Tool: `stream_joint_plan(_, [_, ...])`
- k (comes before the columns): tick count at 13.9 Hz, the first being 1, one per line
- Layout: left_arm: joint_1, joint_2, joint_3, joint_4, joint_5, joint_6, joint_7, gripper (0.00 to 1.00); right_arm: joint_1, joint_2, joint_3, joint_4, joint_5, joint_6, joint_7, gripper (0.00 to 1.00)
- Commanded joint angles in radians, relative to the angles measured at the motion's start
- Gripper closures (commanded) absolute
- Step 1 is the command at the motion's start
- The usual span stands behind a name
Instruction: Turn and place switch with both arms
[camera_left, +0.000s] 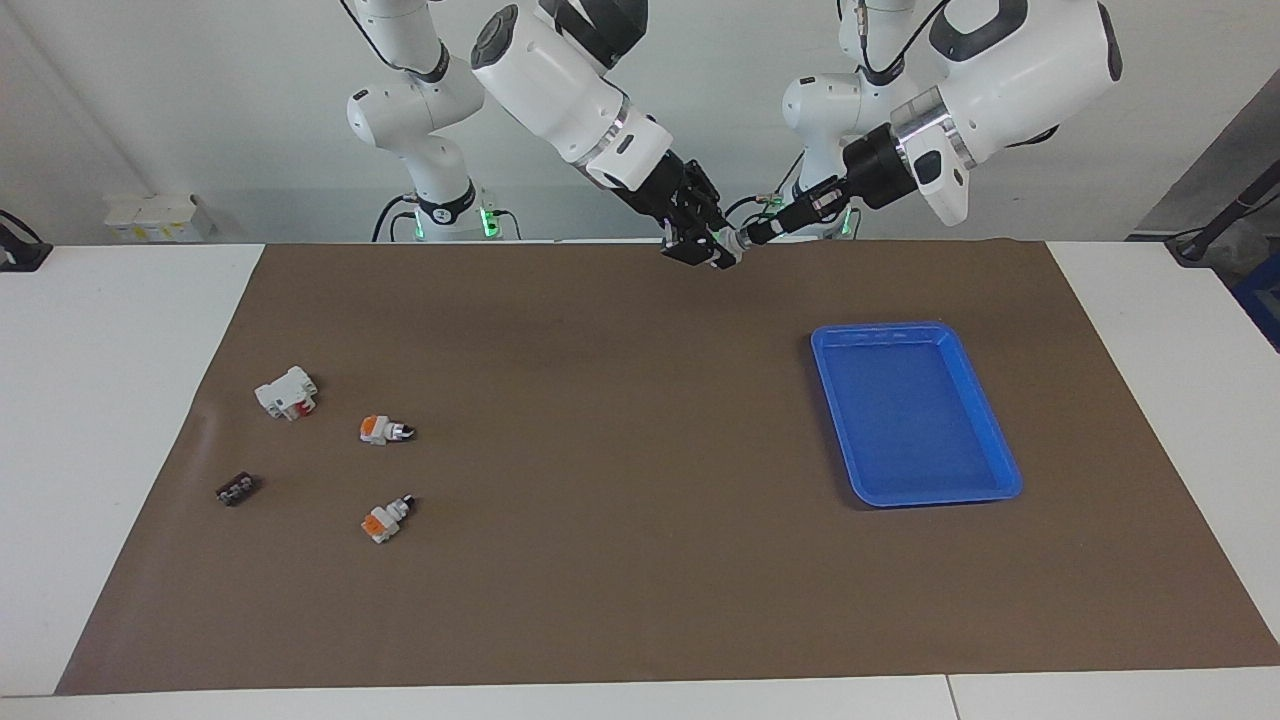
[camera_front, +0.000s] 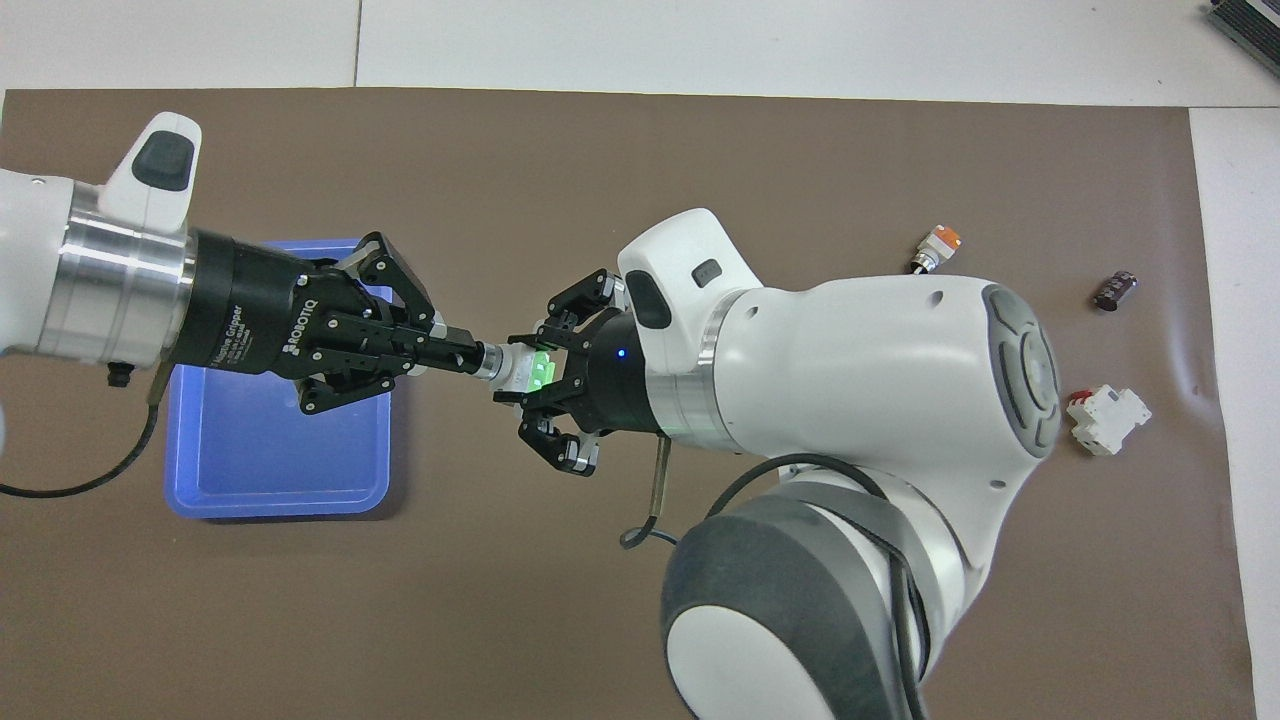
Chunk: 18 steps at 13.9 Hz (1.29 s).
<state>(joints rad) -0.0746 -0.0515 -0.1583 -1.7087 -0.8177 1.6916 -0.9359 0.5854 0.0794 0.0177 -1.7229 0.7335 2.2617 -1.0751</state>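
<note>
The switch (camera_front: 540, 370), white-bodied with a green block, is held up in the air between both grippers, over the middle of the brown mat (camera_left: 600, 450). My right gripper (camera_front: 516, 369) is shut on the switch's body at the green end; it also shows in the facing view (camera_left: 712, 250). My left gripper (camera_front: 470, 356) is shut on the black-and-silver knob end and faces the right gripper across the switch, as the facing view (camera_left: 760, 232) also shows. The switch (camera_left: 735, 243) is mostly hidden by the fingers in the facing view.
A blue tray (camera_left: 830, 345) lies on the mat toward the left arm's end, with nothing in it. Toward the right arm's end lie two orange-block switches (camera_left: 382, 430) (camera_left: 385, 519), a white breaker with a red mark (camera_left: 287, 392) and a small black part (camera_left: 237, 489).
</note>
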Motion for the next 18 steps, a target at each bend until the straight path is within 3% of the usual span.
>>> stream_joint_plan(1, [-0.051, -0.041, -0.018, 0.006, -0.031, -0.011, -0.260, 1.00, -0.004, 0.037, 0.004, 0.011, 0.001, 0.025, 0.009, 1.00])
stream_joint_plan(16, [-0.045, -0.041, -0.021, 0.023, -0.017, -0.055, -0.350, 1.00, -0.003, 0.036, 0.004, 0.011, 0.003, 0.022, 0.020, 1.00])
stream_joint_plan(17, [-0.044, -0.042, -0.020, 0.023, -0.015, -0.056, -0.350, 1.00, -0.003, 0.034, 0.004, 0.010, 0.004, 0.022, 0.041, 0.44])
stream_joint_plan(18, [-0.044, -0.042, -0.018, 0.023, -0.014, -0.064, -0.350, 1.00, -0.004, 0.031, 0.004, 0.009, 0.004, 0.022, 0.058, 0.03])
